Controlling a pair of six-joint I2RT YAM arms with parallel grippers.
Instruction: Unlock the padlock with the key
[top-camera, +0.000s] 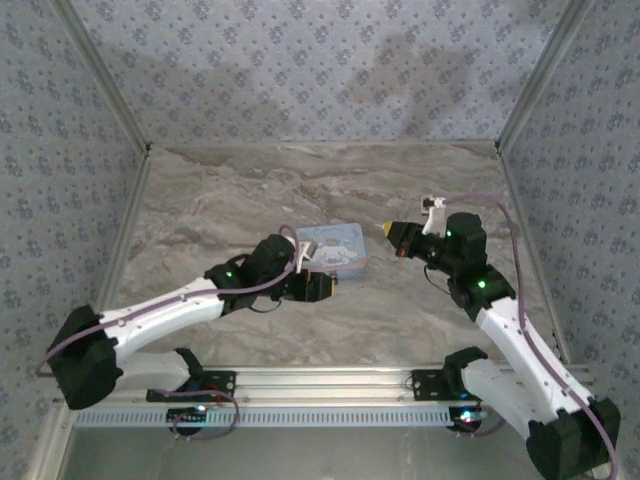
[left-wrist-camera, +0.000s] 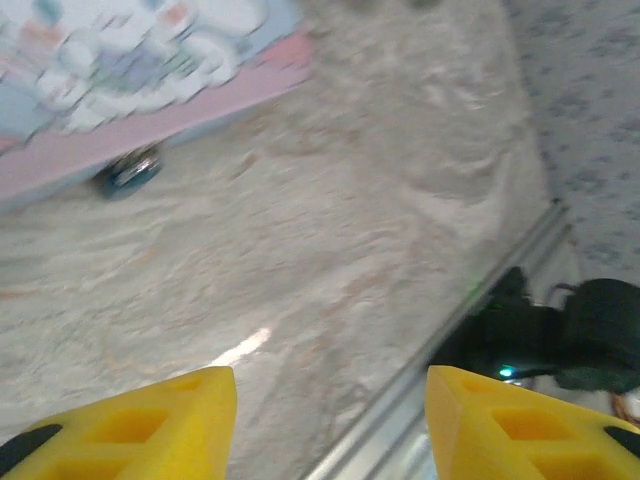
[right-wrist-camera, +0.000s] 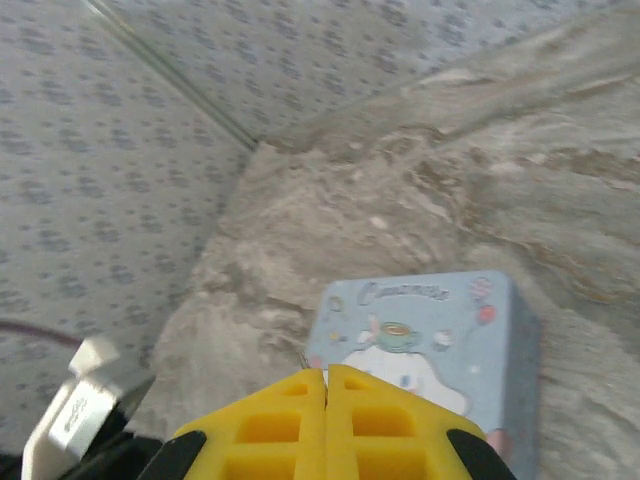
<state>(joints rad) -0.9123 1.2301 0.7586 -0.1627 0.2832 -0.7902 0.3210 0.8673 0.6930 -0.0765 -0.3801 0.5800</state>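
A pale blue cartoon-printed box (top-camera: 342, 246) lies mid-table. In the left wrist view its pink lower edge (left-wrist-camera: 170, 115) carries a small dark bluish metal thing (left-wrist-camera: 130, 170), apparently the padlock, too blurred to be sure. My left gripper (top-camera: 322, 286) is well above the table at the box's near side. Its yellow fingers (left-wrist-camera: 190, 410) stand apart with only bare table between them (left-wrist-camera: 330, 372). My right gripper (top-camera: 391, 230) hovers just right of the box (right-wrist-camera: 440, 330), pointing at it. It is shut (right-wrist-camera: 326, 372), and a thin metal tip, the key (right-wrist-camera: 304, 357), pokes out of the seam.
An aluminium rail (top-camera: 330, 380) runs along the table's near edge, close to the left fingers (left-wrist-camera: 400, 420). The right arm's dark base (left-wrist-camera: 570, 330) stands beyond it. Patterned walls (top-camera: 300, 60) close in the back and both sides.
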